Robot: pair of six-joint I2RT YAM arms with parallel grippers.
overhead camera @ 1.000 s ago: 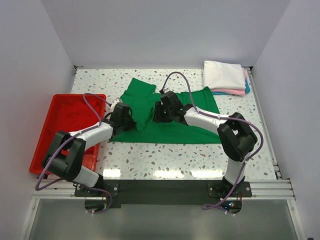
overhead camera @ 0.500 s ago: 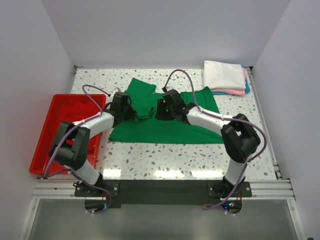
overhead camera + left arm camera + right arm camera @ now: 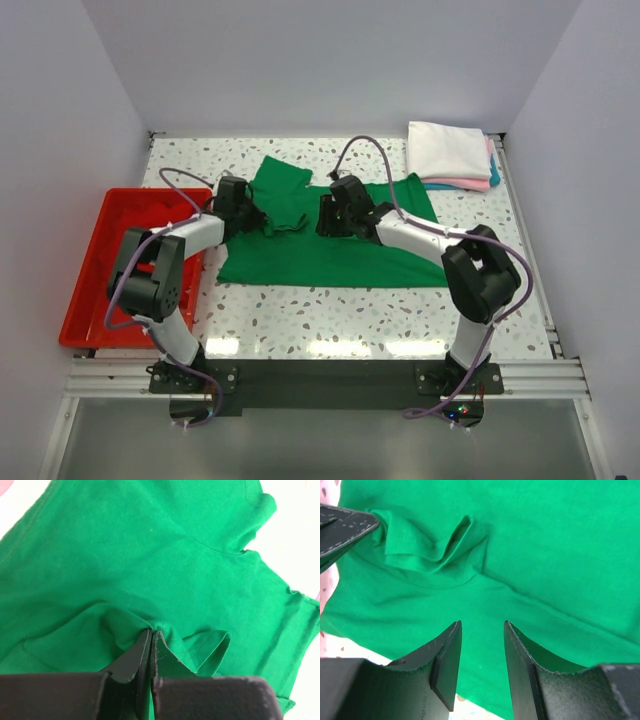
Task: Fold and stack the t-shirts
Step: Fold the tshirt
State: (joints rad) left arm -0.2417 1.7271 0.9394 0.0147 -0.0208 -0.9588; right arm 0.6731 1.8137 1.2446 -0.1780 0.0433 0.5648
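Speckled tabletop (image 3: 400,310) carries everything, with a red tray (image 3: 100,270) at its left edge. Over the last second the left gripper (image 3: 151,631) has swung toward the table's far edge, dragging a pinched ridge of the green t-shirt (image 3: 330,260) along; its jaws are clamped tight on that cloth. I judge the left flap is being drawn out flat, so the fold is unfinished. The right gripper (image 3: 482,625) hovers moderately parted over the shirt's middle, gripping nothing. Folded t-shirts (image 3: 448,150) wait far right.
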